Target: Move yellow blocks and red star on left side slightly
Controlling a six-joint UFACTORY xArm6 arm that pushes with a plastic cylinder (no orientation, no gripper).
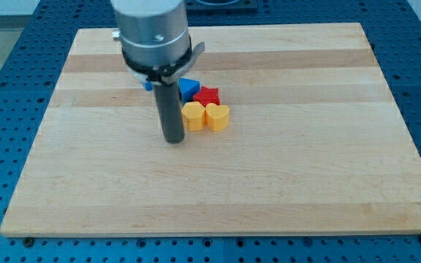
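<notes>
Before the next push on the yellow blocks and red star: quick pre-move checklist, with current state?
1. Tip located: my tip is on the board, at the view's left of the yellow hexagon block - ok.
2. Targets grouped: the hexagon, the yellow heart block and the red star sit tightly together - ok.
3. Tip on the correct side for a push toward the view's left: it is on the left side of the cluster, not the right - not ok.
4. Tip contact with the hexagon: cannot tell.
5. Blue block against the star may get dragged along - not ok.
6. Wooden board has room left of the cluster - ok.
</notes>
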